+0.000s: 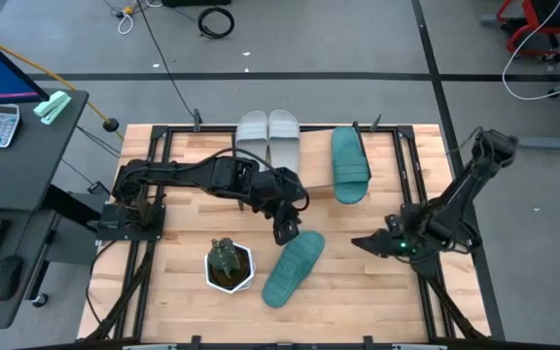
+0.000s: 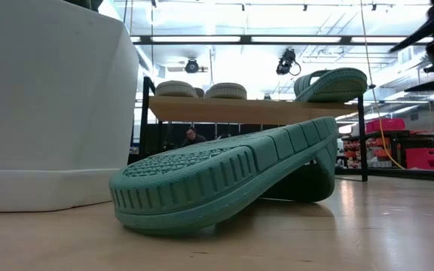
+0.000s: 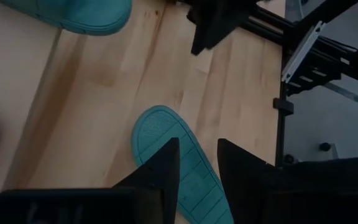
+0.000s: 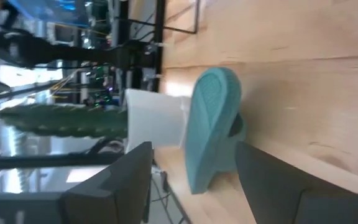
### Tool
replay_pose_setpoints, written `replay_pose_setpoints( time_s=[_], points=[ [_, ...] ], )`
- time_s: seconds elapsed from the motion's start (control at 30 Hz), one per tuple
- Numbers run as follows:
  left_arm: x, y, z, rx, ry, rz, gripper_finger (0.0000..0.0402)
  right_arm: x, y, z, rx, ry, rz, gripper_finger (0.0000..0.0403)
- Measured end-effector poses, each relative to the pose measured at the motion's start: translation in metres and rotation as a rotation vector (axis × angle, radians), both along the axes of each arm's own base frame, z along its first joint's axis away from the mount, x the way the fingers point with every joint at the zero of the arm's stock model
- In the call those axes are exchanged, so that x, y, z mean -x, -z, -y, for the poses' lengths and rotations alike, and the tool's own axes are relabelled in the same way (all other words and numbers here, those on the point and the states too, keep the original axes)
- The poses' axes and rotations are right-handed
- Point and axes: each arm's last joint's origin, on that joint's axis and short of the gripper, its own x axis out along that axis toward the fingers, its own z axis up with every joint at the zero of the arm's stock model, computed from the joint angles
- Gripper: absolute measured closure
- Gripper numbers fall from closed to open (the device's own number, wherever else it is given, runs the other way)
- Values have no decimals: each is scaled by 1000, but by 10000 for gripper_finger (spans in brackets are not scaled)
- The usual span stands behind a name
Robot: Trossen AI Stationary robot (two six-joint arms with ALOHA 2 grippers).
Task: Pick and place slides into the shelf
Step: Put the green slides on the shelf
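1. Pale wooden tabletop (image 1: 358, 292) carries a low shelf with a light wooden top board (image 2: 232, 111); two light grey rubbery slides (image 1: 268, 136) and one teal green slide (image 1: 349, 163) sit on it.
2. Last teal slide, sole up (image 1: 293, 267), lies beside the potted plant in its white pot (image 1: 229, 265).
3. Left gripper (image 1: 285, 231) hovers at its end, fingers (image 3: 161, 171) narrowly parted, pinching nothing; the pick seems in hand.
4. Next: right gripper reaches the slide; the pot crowds one side.
5. Right gripper (image 1: 367, 242) nears the slide, part open; open shelf room remains between the grey slides and the teal slide.
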Motion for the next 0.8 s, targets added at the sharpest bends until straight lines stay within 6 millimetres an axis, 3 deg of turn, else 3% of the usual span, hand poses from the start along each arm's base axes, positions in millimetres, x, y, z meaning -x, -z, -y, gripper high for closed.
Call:
replay_pose_setpoints(
  time_s=[0.37, 0.8],
  points=[
    [0, 0, 1, -31, 26, 6, 293, -41, 15, 4, -60, -34, -53, 167],
    [1, 0, 5, -62, 130, 4, 326, -85, 26, 11, -58, -30, -94, 167]
  ],
)
